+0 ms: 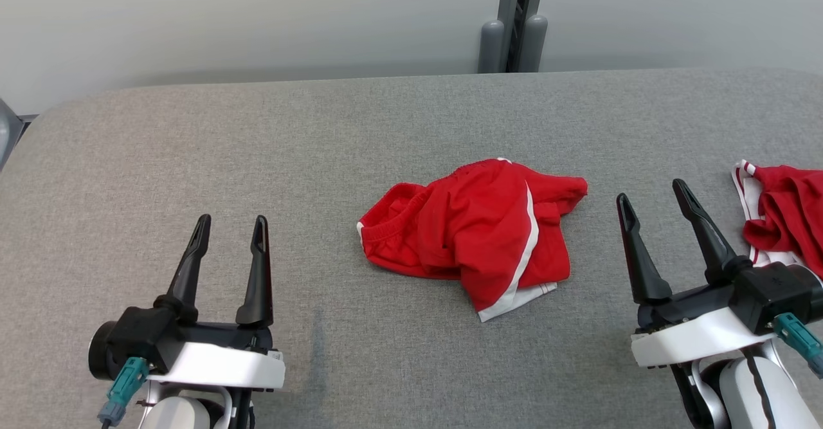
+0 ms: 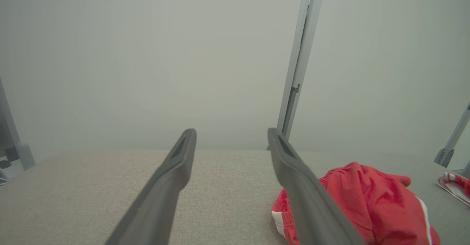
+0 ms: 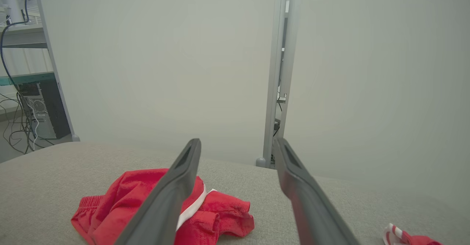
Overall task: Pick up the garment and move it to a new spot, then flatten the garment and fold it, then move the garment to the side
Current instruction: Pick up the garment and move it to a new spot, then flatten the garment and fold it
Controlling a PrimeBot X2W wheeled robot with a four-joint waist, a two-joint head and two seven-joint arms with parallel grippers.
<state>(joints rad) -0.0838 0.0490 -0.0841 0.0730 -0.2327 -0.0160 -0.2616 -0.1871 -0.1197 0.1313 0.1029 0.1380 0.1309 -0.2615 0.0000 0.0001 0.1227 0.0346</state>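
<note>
left pincer (image 1: 232,220), lower left of the head view, and right pincer (image 1: 651,191), lower right: both spread wide, fingers pointing up the frame, nothing between them and nothing touched. red shorts (image 1: 476,229), the garment to be handled, lie crumpled at the centre of the frame on the grey cloth-covered table (image 1: 411,114), between the two pincers and apart from both. the elastic waistband is at the left of the heap, a white side stripe runs down its right half, and a white hem shows at the lower edge. a second red-and-white garment (image 1: 781,217) lies at the right edge of the frame, close beside the right arm. left wrist view: shorts (image 2: 371,201) at lower right, partly behind one finger. right wrist view: shorts (image 3: 106,204) at lower left, partly behind one finger.

step in hand, as judged: the first pick-up, not yet begun. the waistband at the left of the heap looks like the firmest hold, since a raised, gathered edge is likelier to stay between the fingers than the smooth middle. a second hold on the right-hand fold would probably let the cloth hang open and not bunched. the right arm should stay clear of the neighbouring garment so as not to drag it along. lift until the hem is off the table before carrying.
</note>
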